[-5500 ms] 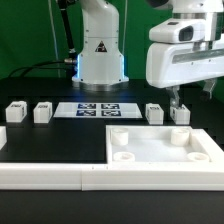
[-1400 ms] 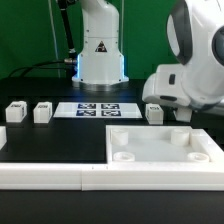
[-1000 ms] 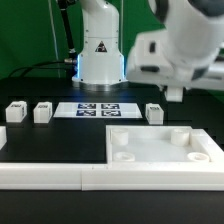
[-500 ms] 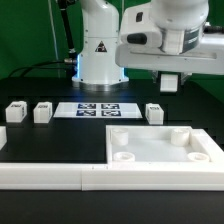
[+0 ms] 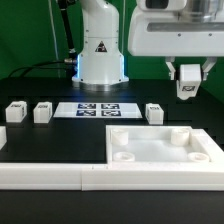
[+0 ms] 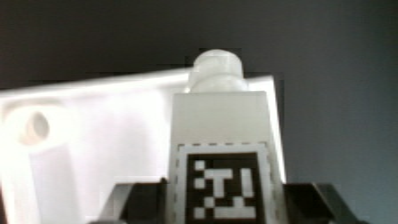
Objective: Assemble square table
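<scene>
Since a few seconds back one leg has left its spot behind the slab and now hangs in the air, and over the last half second the arm has carried it further toward the exterior view's right. The arm's white bulk fills the upper corner there, with the robot base behind the middle of the dark surface.

The slab lies flat on the surface at the exterior view's right, white and square, with four round corner sockets facing up. A white border wall runs along the near edge. The marker board lies behind, between two loose legs on its left in that view and a third leg on its right, just behind the slab.

The tool is clamped on the held leg, well above the slab's far right corner.

Only the wrist view shows the grip up close. Dark fingers press both sides of the held leg, its black-and-white tag faces the camera, and its rounded tip points at the slab, where one socket shows beside it. The loose legs and the marker board are seen only from outside.
</scene>
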You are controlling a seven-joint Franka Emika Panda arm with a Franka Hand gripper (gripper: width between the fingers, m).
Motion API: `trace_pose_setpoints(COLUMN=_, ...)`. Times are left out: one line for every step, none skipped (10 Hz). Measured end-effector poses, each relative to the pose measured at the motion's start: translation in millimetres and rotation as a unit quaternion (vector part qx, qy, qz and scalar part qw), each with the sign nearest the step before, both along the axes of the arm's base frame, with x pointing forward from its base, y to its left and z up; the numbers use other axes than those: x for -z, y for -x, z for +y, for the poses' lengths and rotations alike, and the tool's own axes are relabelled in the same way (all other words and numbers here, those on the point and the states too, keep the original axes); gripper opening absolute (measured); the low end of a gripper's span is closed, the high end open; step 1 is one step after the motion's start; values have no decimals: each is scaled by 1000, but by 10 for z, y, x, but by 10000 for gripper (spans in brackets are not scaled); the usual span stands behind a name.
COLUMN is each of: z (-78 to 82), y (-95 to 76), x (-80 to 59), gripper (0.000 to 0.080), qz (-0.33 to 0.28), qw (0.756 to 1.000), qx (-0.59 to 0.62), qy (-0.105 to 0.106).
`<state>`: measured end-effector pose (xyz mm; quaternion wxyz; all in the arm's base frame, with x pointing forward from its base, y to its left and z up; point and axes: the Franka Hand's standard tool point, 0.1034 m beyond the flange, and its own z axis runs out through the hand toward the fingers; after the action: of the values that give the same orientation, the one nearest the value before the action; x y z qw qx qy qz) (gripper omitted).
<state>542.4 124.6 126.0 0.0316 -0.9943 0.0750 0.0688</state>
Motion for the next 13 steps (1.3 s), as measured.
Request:
trace_pose_setpoints(z=13, y=19, x=6, gripper=291, qz=-19, qw=1000, qx=0, qy=-1)
trace_pose_setpoints(z=51, y=-38, x=1, gripper=291, qz=-60, qw=998, qx=3, qy=-5)
trace_pose_setpoints(z=87, y=-33, x=10, gripper=291, qz=-93, qw=996, qx=3, qy=-8)
trace_pose_setpoints(z=92, y=-36, x=21, gripper=291, qz=-107, qw=994, qx=3, qy=-10)
trace_pose_setpoints(z=0, y=-299, x=-93, gripper=291, qz=-171, qw=985, qx=-6, qy=-11)
trace_pose_setpoints(z=-38, y=-454, x=-168, gripper=291, qz=-204, qw=979, qx=-3, qy=-12)
trace_pose_setpoints(z=-126, y=-648, x=-216, gripper=291, qz=-229, qw=973, qx=-13, qy=-10)
trace_pose_setpoints(z=-117, y=-846, x=-299, gripper=291, qz=-288, qw=957, qx=-7, qy=-11)
trace_pose_setpoints(z=-63, y=-775, x=-239, gripper=291, qz=-308, qw=951, qx=-11, qy=-15)
trace_pose_setpoints(z=-88, y=-743, x=-204, gripper=291, qz=-289, qw=957, qx=-11, qy=-13)
trace_pose_setpoints(z=-91, y=-762, x=-218, gripper=291, qz=-291, qw=957, qx=-9, qy=-14)
trace_pose_setpoints(z=-105, y=-752, x=-174, gripper=291, qz=-289, qw=957, qx=-19, qy=-11)
trace_pose_setpoints(z=-182, y=-751, x=-56, gripper=291, qz=-288, qw=957, qx=-45, qy=-2)
